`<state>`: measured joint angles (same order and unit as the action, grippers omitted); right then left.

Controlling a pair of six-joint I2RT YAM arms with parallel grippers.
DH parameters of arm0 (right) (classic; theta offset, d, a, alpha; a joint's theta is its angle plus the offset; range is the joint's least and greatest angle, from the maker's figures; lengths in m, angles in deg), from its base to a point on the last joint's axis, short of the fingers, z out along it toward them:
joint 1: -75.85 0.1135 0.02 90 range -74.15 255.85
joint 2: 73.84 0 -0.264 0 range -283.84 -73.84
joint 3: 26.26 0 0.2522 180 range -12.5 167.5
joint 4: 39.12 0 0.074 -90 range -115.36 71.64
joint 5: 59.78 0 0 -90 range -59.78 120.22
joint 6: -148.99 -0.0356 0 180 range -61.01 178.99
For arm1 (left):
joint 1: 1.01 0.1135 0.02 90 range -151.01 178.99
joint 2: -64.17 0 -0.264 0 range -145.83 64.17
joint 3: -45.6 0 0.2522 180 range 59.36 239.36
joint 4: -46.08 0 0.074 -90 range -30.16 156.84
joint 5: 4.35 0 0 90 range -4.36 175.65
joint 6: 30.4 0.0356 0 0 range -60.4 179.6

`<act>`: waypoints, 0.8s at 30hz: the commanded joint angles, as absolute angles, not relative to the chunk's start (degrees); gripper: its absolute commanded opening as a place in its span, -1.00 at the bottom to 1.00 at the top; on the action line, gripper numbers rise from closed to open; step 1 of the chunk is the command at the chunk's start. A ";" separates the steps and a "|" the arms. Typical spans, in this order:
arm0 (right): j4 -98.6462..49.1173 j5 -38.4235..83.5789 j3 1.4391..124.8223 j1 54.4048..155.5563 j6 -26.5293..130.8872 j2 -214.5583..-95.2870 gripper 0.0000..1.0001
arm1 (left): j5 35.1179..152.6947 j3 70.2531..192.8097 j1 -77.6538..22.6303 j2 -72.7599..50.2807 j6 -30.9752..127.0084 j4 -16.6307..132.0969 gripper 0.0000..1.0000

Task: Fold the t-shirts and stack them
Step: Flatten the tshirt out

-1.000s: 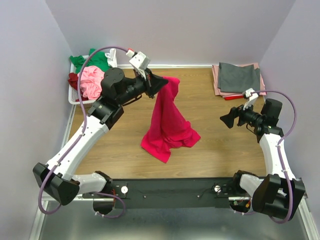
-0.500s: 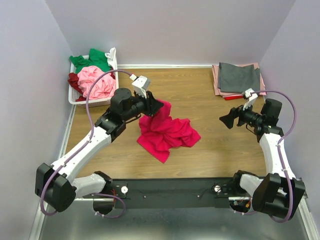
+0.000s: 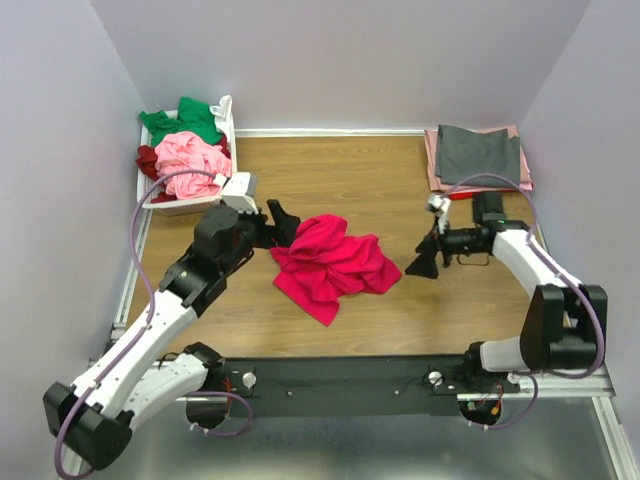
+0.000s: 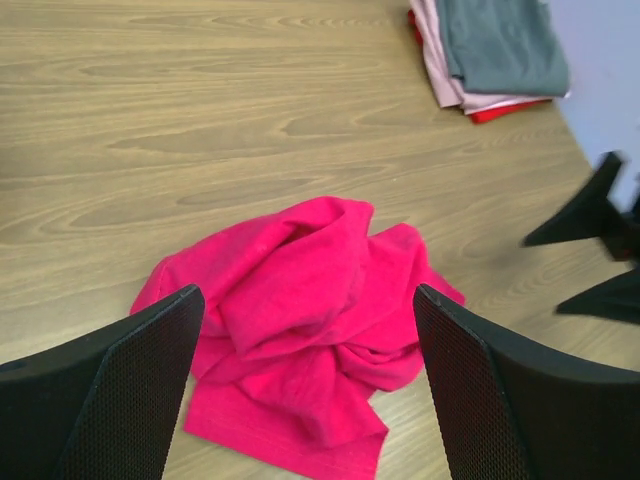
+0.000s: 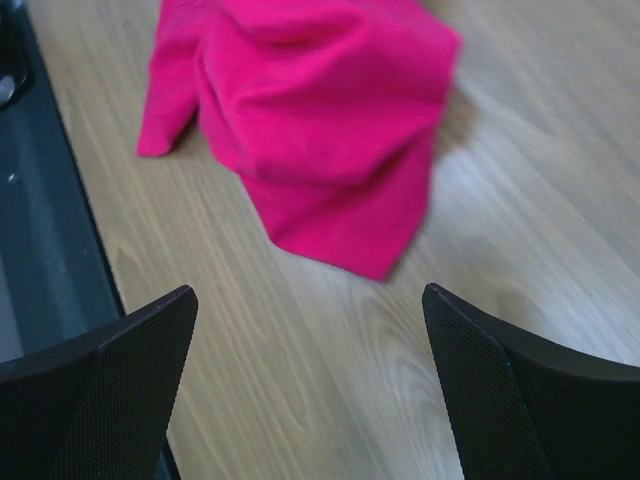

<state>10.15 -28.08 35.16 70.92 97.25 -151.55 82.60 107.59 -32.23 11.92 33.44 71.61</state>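
Note:
A bright crimson-pink t-shirt (image 3: 330, 265) lies crumpled in a heap mid-table, also in the left wrist view (image 4: 300, 330) and the right wrist view (image 5: 310, 110). My left gripper (image 3: 283, 224) hovers open at the heap's left edge, its jaws wide with nothing between them (image 4: 307, 300). My right gripper (image 3: 422, 260) is open just right of the heap, over bare wood (image 5: 308, 295), apart from the cloth. A folded stack with a grey t-shirt (image 3: 478, 152) on top sits at the back right (image 4: 500, 50).
A white slatted basket (image 3: 150, 201) at the back left holds green (image 3: 185, 118), light pink (image 3: 190, 158) and maroon tees. Purple walls close in on three sides. The black base rail (image 3: 340, 378) runs along the near edge.
My left gripper came down and back to the left, opened and let go of the crimson-pink t-shirt, which dropped from hanging into a heap. My right arm swung left toward it.

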 commanded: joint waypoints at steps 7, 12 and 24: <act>11.99 -13.21 47.25 84.20 91.43 -169.98 0.97 | 92.15 93.29 -32.21 20.14 23.38 65.99 0.84; 9.46 -11.27 48.32 87.18 87.57 -174.56 0.86 | 91.97 94.34 -32.13 15.32 26.45 66.08 0.84; 5.67 -7.75 47.70 89.30 82.72 -177.46 0.23 | 93.20 103.46 -32.13 3.09 34.19 64.76 0.79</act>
